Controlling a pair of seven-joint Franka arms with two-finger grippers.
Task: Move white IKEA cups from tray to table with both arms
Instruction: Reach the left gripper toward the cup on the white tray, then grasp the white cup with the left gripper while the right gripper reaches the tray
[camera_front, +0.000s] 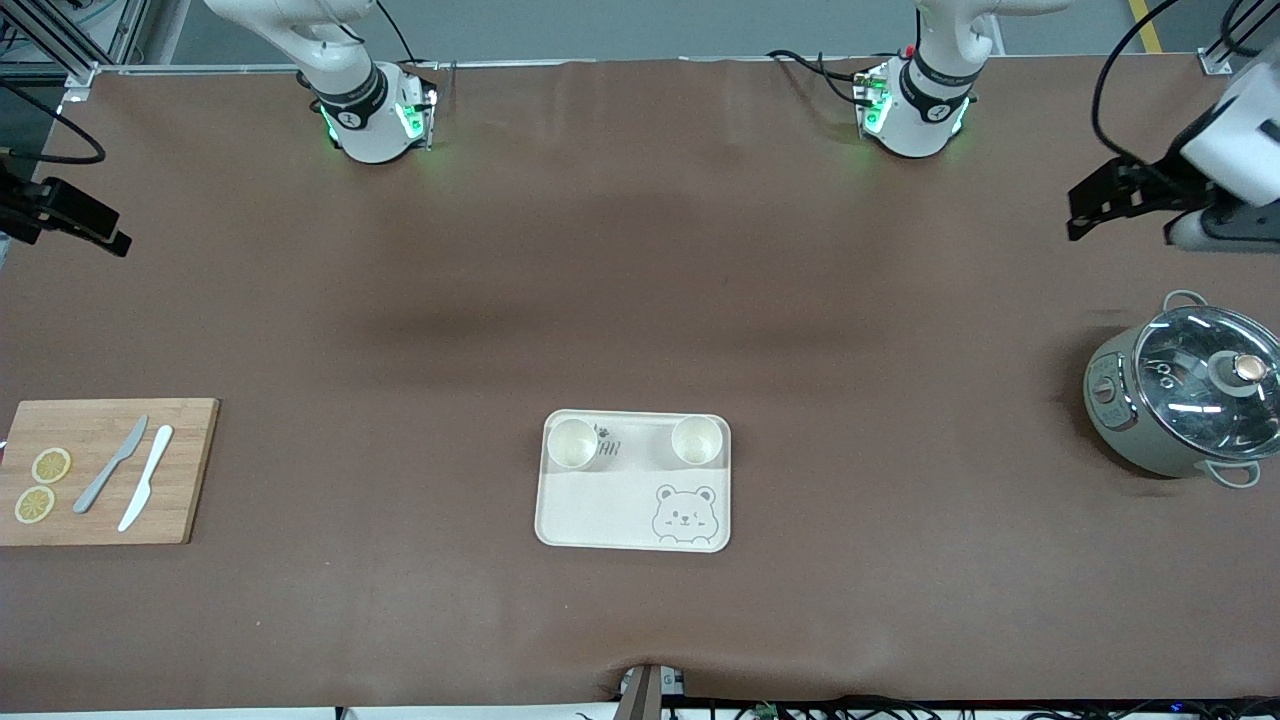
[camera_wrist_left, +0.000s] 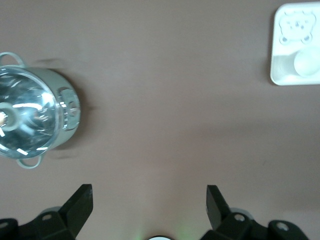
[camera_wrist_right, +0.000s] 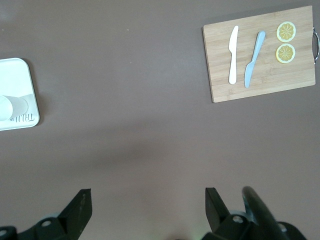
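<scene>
Two white IKEA cups stand upright on the cream bear tray (camera_front: 600, 510), one (camera_front: 572, 443) toward the right arm's end and one (camera_front: 697, 440) toward the left arm's end. My left gripper (camera_front: 1078, 215) is open and empty, up in the air over the table's left-arm end. In the left wrist view its jaws (camera_wrist_left: 149, 200) stand wide apart over bare mat, with the tray (camera_wrist_left: 274, 50) and one cup (camera_wrist_left: 306, 62) far off. My right gripper (camera_front: 118, 240) is open and empty over the right-arm end. Its wrist view (camera_wrist_right: 148, 202) shows the tray (camera_wrist_right: 20, 70) and a cup (camera_wrist_right: 10, 106) far off.
A grey-green pot with a glass lid (camera_front: 1190, 395) stands at the left arm's end, also in the left wrist view (camera_wrist_left: 35, 117). A wooden cutting board (camera_front: 190, 470) with two knives and two lemon slices lies at the right arm's end, also in the right wrist view (camera_wrist_right: 260, 80).
</scene>
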